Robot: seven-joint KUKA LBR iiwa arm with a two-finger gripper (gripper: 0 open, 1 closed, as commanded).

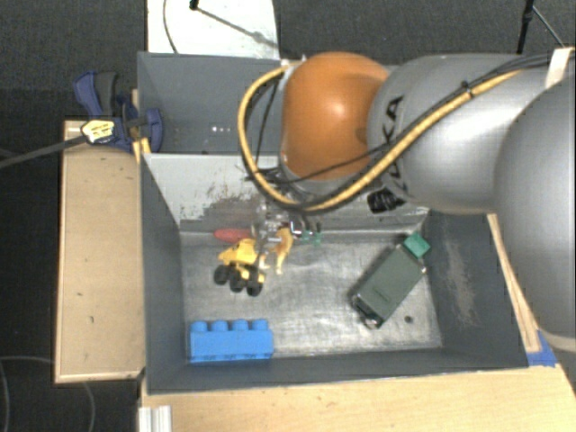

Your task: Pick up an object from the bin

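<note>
Gripper (273,241) down at the yellow toy truck (238,261)
The truck, with black wheels, sits left-middle in the bin (315,327), blue brick (229,340) in front of it. Can't tell if the gripper's spread or closed. The arm (468,133) reads "KUKA".

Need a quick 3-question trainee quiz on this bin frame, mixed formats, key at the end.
1. True or false: the blue brick lies at the view's lower left of the bin, apart from the other things.
2. Fill in: the dark grey box with a green end lies on the view's ___ side of the bin floor.
3. Which thing is nearest the end effector? A) blue brick B) yellow toy vehicle C) dark grey box

Key: 1 true; 2 right; 3 B.
</note>
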